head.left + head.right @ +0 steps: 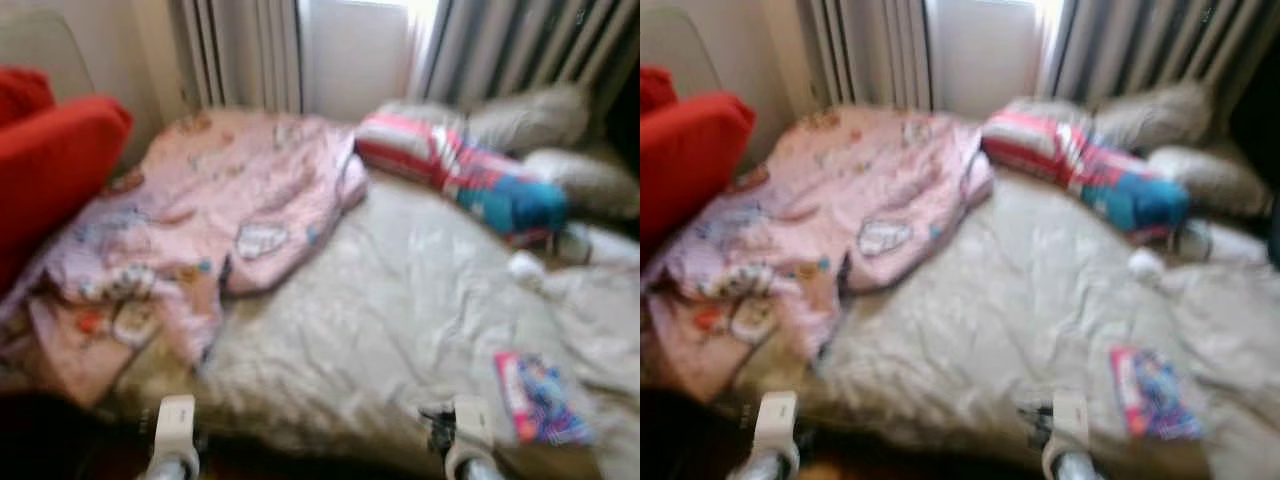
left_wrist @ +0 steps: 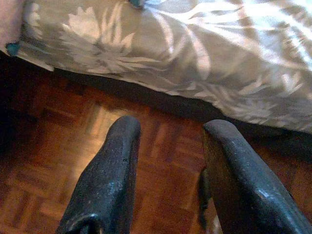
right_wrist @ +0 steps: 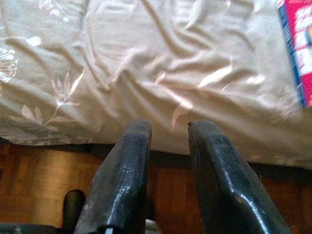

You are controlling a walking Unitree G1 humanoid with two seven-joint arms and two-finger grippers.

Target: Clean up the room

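I'm at the bed's near edge, both grippers low and empty.

My left gripper (image 2: 168,127) and right gripper (image 3: 168,127) hang parted over wood floor (image 2: 58,161); a book (image 1: 540,398) lies just right of the right one, pink blanket (image 1: 230,200) far left, striped pillow (image 1: 460,170) beyond.

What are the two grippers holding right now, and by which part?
Nothing. The left gripper is open over the wooden floor by the bed's edge; the right gripper is open and empty at the bedspread.

Open bedspread (image 1: 400,300) between blanket (image 1: 220,210) and book (image 1: 540,398)
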